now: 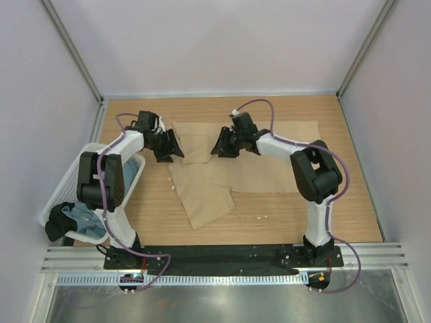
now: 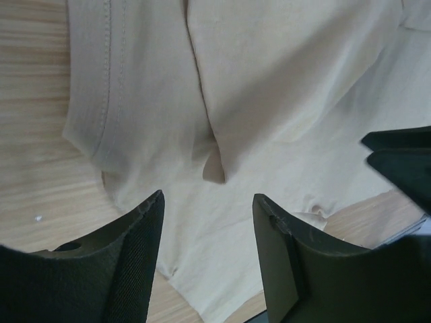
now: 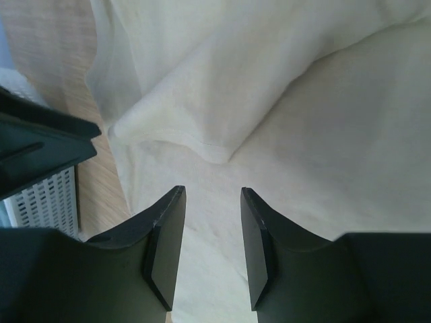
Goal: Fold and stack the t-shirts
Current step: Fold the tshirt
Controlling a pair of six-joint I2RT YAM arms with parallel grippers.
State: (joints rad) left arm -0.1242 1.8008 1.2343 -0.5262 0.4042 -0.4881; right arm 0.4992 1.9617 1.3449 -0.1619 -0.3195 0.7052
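The tan-beige t-shirt (image 1: 269, 158) lies rumpled across the middle of the wooden table, with one flap reaching toward the near edge. My left gripper (image 1: 175, 147) hovers over its left edge, and my right gripper (image 1: 217, 147) hangs a short way to the right, facing it. In the left wrist view the left gripper (image 2: 209, 229) is open above folded cloth (image 2: 269, 81), nothing between its fingers. The right gripper (image 3: 212, 229) is open too, over a hemmed fold (image 3: 202, 128). The grey-blue t-shirt (image 1: 82, 219) lies bunched in the basket.
A white mesh basket (image 1: 57, 195) stands at the table's left edge beside the left arm, and its wall shows in the right wrist view (image 3: 40, 202). Pale enclosure walls ring the table. Bare wood (image 1: 283, 212) lies in front of the shirt.
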